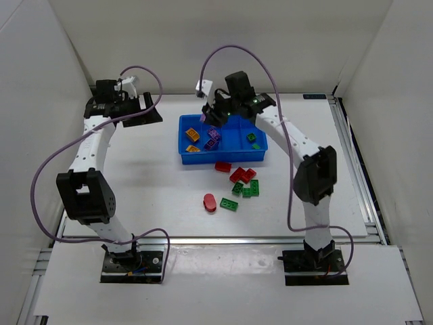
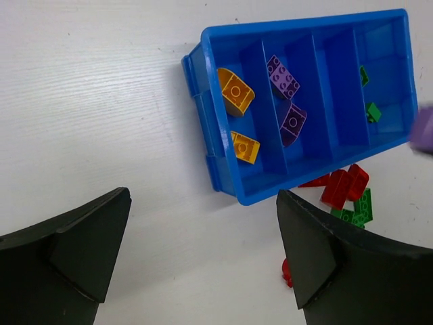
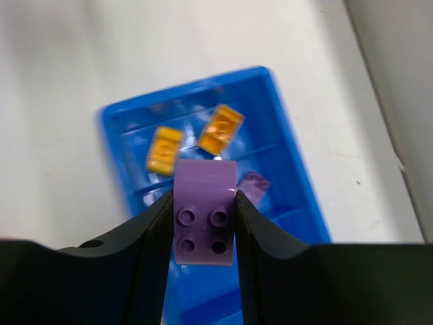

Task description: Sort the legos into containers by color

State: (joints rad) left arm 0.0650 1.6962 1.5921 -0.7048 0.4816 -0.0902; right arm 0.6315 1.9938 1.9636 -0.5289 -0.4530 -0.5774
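Observation:
The blue tray (image 1: 223,159) sits mid-table with four containers side by side. Two yellow-orange legos (image 1: 193,134) lie in the left one, two purple legos (image 1: 214,134) in the second, and small green legos (image 1: 251,137) in the rightmost. My right gripper (image 3: 203,198) hovers over the tray's back left part, shut on a purple lego (image 3: 205,233) with a rounded top. Red legos (image 1: 242,175) and green legos (image 1: 249,189) lie on the table in front of the tray. My left gripper (image 2: 203,196) is open and holds nothing, high over the table left of the tray (image 2: 203,88).
A rounded red brick (image 1: 210,202) and a green brick (image 1: 229,204) lie nearest the arm bases. White walls close in the table at the back and sides. A metal rail (image 1: 355,169) runs along the right edge. Purple cables loop above both arms.

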